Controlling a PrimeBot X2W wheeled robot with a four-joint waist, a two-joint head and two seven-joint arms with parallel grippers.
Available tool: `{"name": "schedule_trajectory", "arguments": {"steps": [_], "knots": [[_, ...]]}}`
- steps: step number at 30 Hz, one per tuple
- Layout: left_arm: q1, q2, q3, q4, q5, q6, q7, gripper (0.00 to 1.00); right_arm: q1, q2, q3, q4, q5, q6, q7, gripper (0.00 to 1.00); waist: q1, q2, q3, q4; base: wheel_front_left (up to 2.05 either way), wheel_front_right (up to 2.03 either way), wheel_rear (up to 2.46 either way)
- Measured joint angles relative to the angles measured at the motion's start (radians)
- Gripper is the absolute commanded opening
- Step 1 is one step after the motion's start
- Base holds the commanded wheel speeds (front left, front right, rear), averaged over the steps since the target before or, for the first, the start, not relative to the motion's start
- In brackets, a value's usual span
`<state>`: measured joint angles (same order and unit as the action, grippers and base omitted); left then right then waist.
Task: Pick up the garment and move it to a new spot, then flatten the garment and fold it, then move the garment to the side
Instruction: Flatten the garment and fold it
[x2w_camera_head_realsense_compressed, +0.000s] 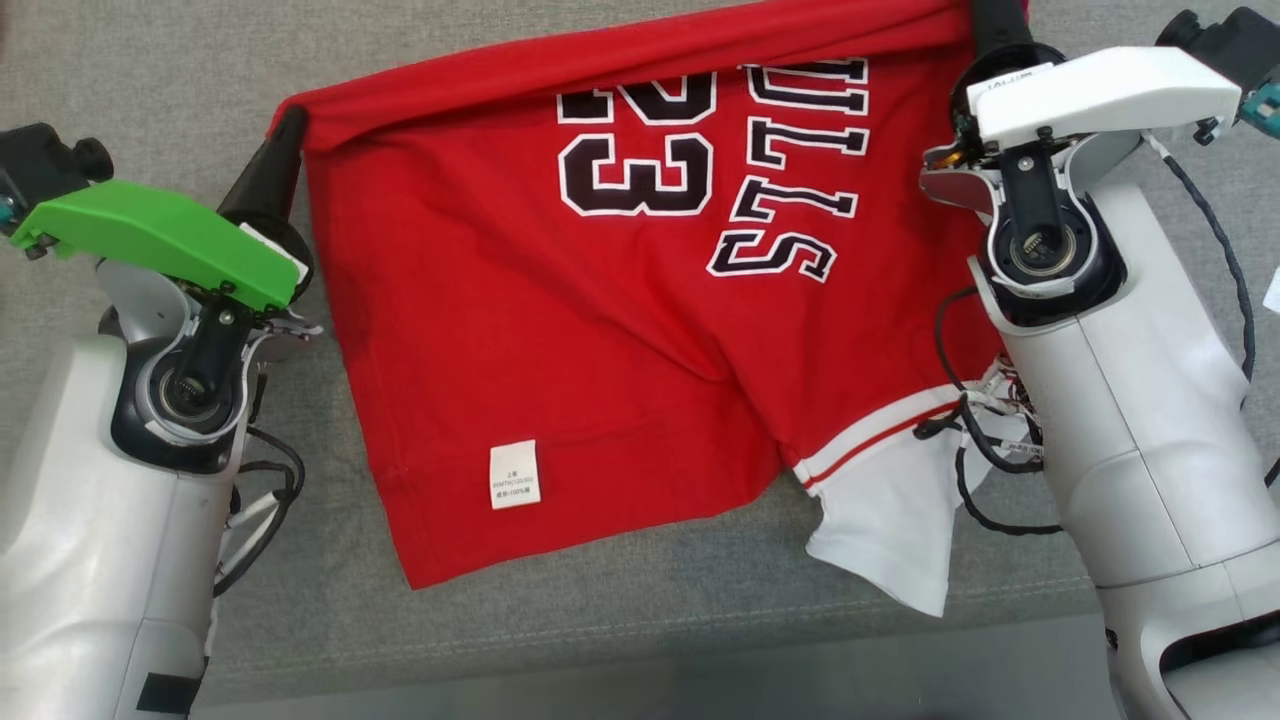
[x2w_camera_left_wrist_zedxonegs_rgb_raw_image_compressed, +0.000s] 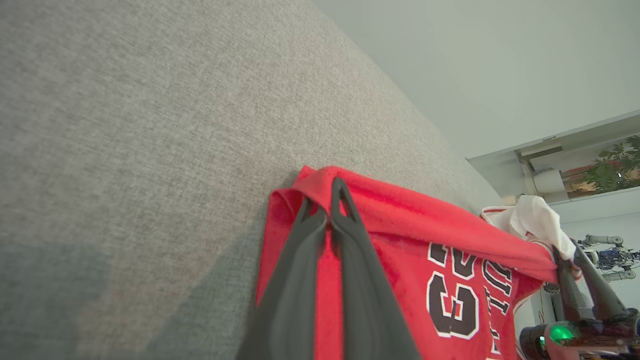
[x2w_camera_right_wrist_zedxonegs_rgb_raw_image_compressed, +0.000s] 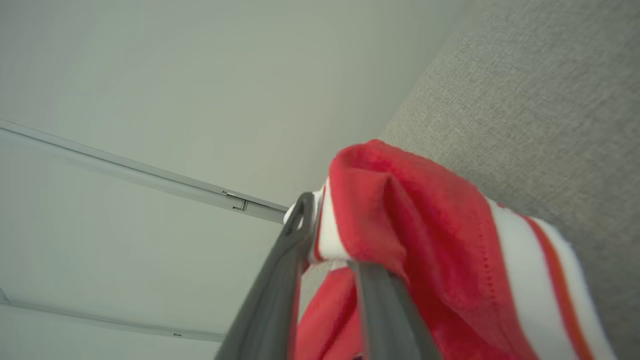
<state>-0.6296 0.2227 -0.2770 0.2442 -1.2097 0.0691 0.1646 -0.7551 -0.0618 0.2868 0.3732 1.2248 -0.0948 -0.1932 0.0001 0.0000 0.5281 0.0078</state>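
Note:
The garment (x2w_camera_head_realsense_compressed: 560, 330), a red jersey with "23" and black-and-white lettering, lies on the grey cushion with its far edge folded over toward me. A white-and-red striped sleeve pokes out at the lower right. My left gripper (x2w_camera_head_realsense_compressed: 290, 125) pinches the left end of the folded edge; in the left wrist view its fingers (x2w_camera_left_wrist_zedxonegs_rgb_raw_image_compressed: 332, 187) meet on red cloth (x2w_camera_left_wrist_zedxonegs_rgb_raw_image_compressed: 400, 215). My right gripper (x2w_camera_head_realsense_compressed: 985, 20) is at the right end of that edge. In the right wrist view its jaws (x2w_camera_right_wrist_zedxonegs_rgb_raw_image_compressed: 330, 235) stand slightly apart, with the striped hem (x2w_camera_right_wrist_zedxonegs_rgb_raw_image_compressed: 425, 225) draped over one finger.
The grey fabric cushion (x2w_camera_head_realsense_compressed: 150, 60) runs under everything; its front seam (x2w_camera_head_realsense_compressed: 600, 640) lies near the view's bottom. A white slip (x2w_camera_head_realsense_compressed: 1272, 290) sits at the far right edge. Loose black cables (x2w_camera_head_realsense_compressed: 980, 460) hang from my right forearm over the sleeve.

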Motion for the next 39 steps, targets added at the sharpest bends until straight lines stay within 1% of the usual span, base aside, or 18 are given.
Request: {"name": "schedule_trajectory", "arguments": {"steps": [2,4,5,6,7,8,9,10,11,12,15,21,25,26,29,31,33,39], "knots": [[0.000,-0.009,-0.005,0.021,0.000,-0.009,-0.005,0.00,0.000,0.000,0.013,0.015,0.004,0.016,0.000,1.00,0.0000,0.0000,-0.007,-0.001,0.00,0.00,0.00],[0.000,-0.017,-0.012,0.044,0.000,-0.018,-0.009,0.22,0.000,-0.001,0.015,0.027,0.011,0.027,-0.002,1.00,0.0000,0.0000,-0.016,-0.001,0.00,0.00,0.00],[0.000,-0.020,-0.013,0.054,0.000,-0.028,-0.013,0.28,0.000,-0.002,0.015,0.033,0.019,0.036,-0.005,1.00,0.0000,0.0000,-0.021,-0.001,0.00,0.00,0.00],[0.000,-0.022,-0.014,0.062,0.000,-0.037,-0.017,0.38,0.000,-0.002,0.017,0.038,0.026,0.044,-0.006,1.00,0.0000,0.0000,-0.026,-0.001,0.00,0.00,0.00],[0.000,-0.023,-0.014,0.072,0.000,-0.042,-0.018,0.38,0.000,-0.004,0.024,0.042,0.030,0.052,-0.005,1.00,0.0000,0.0000,-0.032,-0.002,0.00,0.00,0.00],[0.000,-0.025,-0.016,0.080,0.000,-0.048,-0.024,0.44,0.000,-0.003,0.031,0.046,0.033,0.060,-0.005,1.00,0.0000,0.0000,-0.038,-0.002,0.00,0.00,0.00],[0.000,-0.027,-0.017,0.086,0.000,-0.053,-0.026,0.55,0.000,-0.003,0.037,0.048,0.035,0.067,-0.005,1.00,0.0000,0.0000,-0.043,-0.002,0.00,0.00,0.00],[0.000,-0.030,-0.017,0.093,0.000,-0.060,-0.032,0.81,0.000,-0.003,0.043,0.049,0.035,0.073,-0.005,1.00,0.0000,0.0000,-0.050,-0.002,0.00,0.00,0.00],[0.000,-0.033,-0.018,0.099,0.001,-0.065,-0.039,0.97,0.001,-0.003,0.047,0.050,0.035,0.079,-0.005,1.00,0.0000,0.0000,-0.056,-0.002,0.00,0.00,0.00],[0.000,-0.034,-0.021,0.105,0.002,-0.071,-0.043,1.00,0.002,-0.003,0.048,0.053,0.037,0.086,-0.006,1.00,0.0000,0.0000,-0.062,-0.003,0.00,0.00,0.00],[0.000,-0.039,-0.026,0.126,0.008,-0.084,-0.055,1.00,0.011,-0.003,0.049,0.065,0.056,0.095,-0.005,1.00,-0.0001,0.0000,-0.081,-0.003,0.00,0.00,0.00],[0.011,-0.051,-0.029,0.157,0.010,-0.112,-0.079,1.00,0.081,-0.004,0.070,0.092,0.079,0.098,0.008,1.00,0.0000,0.0000,-0.120,-0.003,0.00,0.00,0.00],[0.047,-0.051,-0.029,0.169,0.015,-0.131,-0.101,1.00,0.114,-0.004,0.107,0.088,0.039,0.128,0.002,1.00,-0.0001,0.0000,-0.149,-0.005,0.00,0.00,0.00],[0.047,-0.051,-0.029,0.169,0.015,-0.131,-0.101,1.00,0.114,-0.004,0.107,0.088,0.039,0.128,0.002,1.00,-0.0001,0.0000,-0.149,-0.005,0.00,0.00,0.00],[0.083,-0.053,-0.030,0.169,0.026,-0.148,-0.117,1.00,0.127,-0.043,0.141,0.072,-0.049,0.151,-0.018,1.00,0.0000,0.0000,-0.172,-0.008,0.00,0.00,0.00],[0.111,-0.061,-0.030,0.166,0.026,-0.150,-0.130,1.00,0.140,-0.082,0.149,0.065,-0.095,0.156,-0.029,1.00,0.0000,0.0000,-0.189,-0.010,0.00,0.00,0.00],[0.144,-0.069,-0.030,0.161,0.024,-0.158,-0.141,1.00,0.163,-0.109,0.150,0.057,-0.128,0.156,-0.037,1.00,0.0000,0.0000,-0.206,-0.012,0.00,0.00,0.00],[0.257,-0.099,-0.028,0.135,-0.018,-0.163,-0.174,1.00,0.287,-0.138,0.148,0.045,-0.162,0.156,-0.045,1.00,-0.0001,0.0000,-0.256,-0.021,0.00,0.00,0.00]]}}
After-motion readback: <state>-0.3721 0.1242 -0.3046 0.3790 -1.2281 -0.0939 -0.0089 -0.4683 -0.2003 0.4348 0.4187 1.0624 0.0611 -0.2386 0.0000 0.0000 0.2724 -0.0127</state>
